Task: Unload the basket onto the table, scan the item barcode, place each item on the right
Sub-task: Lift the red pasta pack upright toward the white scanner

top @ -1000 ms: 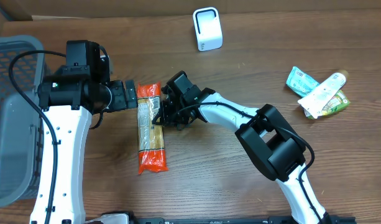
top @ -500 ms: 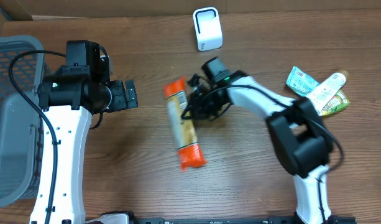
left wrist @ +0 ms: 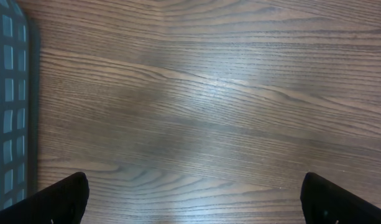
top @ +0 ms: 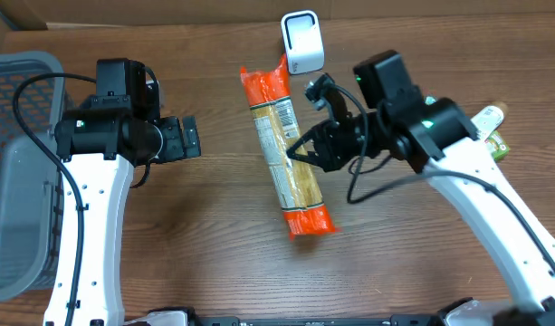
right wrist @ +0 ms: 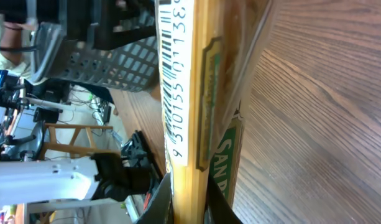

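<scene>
The item is a long spaghetti packet point(top: 286, 149) with orange ends, held off the table at a slant. Its upper end lies close below the white barcode scanner point(top: 302, 42). My right gripper point(top: 300, 152) is shut on the packet's middle from the right side. In the right wrist view the packet point(right wrist: 190, 93) runs up between the fingers point(right wrist: 218, 208), its barcode point(right wrist: 171, 81) on the left face. My left gripper point(top: 188, 138) stands open and empty to the left of the packet, over bare wood point(left wrist: 202, 202).
A grey mesh basket point(top: 14, 181) stands at the table's left edge and shows in the left wrist view as the basket point(left wrist: 7, 93). A teal packet point(top: 438, 117) and a white tube point(top: 472, 136) lie at the right.
My right gripper has carried the packet up off the table and to the right, bringing its upper end near the scanner. The left arm has not moved.
</scene>
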### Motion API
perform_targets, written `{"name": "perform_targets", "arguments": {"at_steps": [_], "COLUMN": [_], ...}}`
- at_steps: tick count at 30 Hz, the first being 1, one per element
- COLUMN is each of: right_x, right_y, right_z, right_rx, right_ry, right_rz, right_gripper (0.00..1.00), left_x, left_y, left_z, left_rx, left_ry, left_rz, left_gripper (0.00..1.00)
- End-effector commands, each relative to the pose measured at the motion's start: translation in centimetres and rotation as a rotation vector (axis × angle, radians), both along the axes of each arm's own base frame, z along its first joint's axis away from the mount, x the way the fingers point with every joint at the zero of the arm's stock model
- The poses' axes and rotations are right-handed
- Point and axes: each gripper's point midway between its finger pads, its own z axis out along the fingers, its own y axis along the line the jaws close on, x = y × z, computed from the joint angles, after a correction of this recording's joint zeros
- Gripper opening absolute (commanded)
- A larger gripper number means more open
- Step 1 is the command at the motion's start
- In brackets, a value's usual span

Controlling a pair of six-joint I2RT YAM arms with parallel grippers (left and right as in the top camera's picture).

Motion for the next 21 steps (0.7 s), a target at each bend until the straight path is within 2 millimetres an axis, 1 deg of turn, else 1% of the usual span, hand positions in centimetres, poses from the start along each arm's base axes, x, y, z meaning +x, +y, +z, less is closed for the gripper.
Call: {"name": "perform_targets", "arguments": {"at_steps": [1,3,6,9,10,13,15,18,19,21], "right_x": [-1.4,-1.7,-1.7,-0.8,-0.2,2.0,3.8,7.6,8.5,11.5], "right_y": [-0.4,-0.5,-0.5,-0.8,-1.1,-2.2,-3.0,-4.6,-5.1,-6.5], "right_z": [4.2,4.7,4.8,4.1,3.8,3.5,4.2,5.8,6.1,6.5], "right_rx": [0.090,0.096,0.095,0.053,0.029,-0.048,-0.099,-0.203,-0.232,-0.342], "right_ry": [-0.095,-0.107,-0.113,-0.123,-0.125,-0.146,-0.186,-0.284,-0.304,-0.367], "right_rz": [0.040,0.040,0.036,-0.006,-0.046,-0.180,-0.265,-0.409,-0.444,-0.553], "right_gripper": [0.04,0.04,0.04,0.03,0.03,0.03,0.03,0.04,0.03,0.03], "left_x": [0.0,0.0,0.0,0.0,0.0,0.0,0.0,0.0,0.0,0.0], "left_y": [0.0,0.0,0.0,0.0,0.0,0.0,0.0,0.0,0.0,0.0], "left_z": [0.2,0.2,0.2,0.2,0.2,0.2,0.2,0.2,0.2,0.2], "left_rx": [0.002,0.002,0.002,0.002,0.002,0.002,0.002,0.002,0.002,0.002], "left_ry": [-0.006,-0.006,-0.006,-0.006,-0.006,-0.006,-0.006,-0.006,-0.006,-0.006], "left_rz": [0.007,0.007,0.007,0.007,0.007,0.007,0.007,0.007,0.007,0.007], "left_gripper": [1.00,1.00,1.00,0.99,0.99,1.00,0.99,0.99,1.00,1.00]}}
